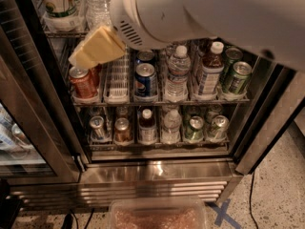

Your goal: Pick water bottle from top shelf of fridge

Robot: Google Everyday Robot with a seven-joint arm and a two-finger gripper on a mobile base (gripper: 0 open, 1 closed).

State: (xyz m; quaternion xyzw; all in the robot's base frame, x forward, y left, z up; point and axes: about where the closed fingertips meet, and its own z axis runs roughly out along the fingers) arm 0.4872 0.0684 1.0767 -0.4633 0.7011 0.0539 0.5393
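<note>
Pincer [97, 46]: inside the fridge [152, 173]; you carry nothing visible, width cannot be told.
Water bottle [178, 70]: upright on its shelf, just above pincer.
Left: reach, grasp, withdraw.

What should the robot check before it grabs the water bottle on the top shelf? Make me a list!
1. Fridge open: ok, the shelves are uncovered.
2. Water bottle seen on the top shelf: ok, beside a white printed container; its cap is out of frame.
3. Gripper at bottle height: not ok, it hangs lower, in front of the middle shelf, above a red can.
4. Right bottle aimed at: cannot tell; a lookalike bottle stands one shelf down.
5. Rest of top shelf in view: not ok, the arm hides it.
</note>
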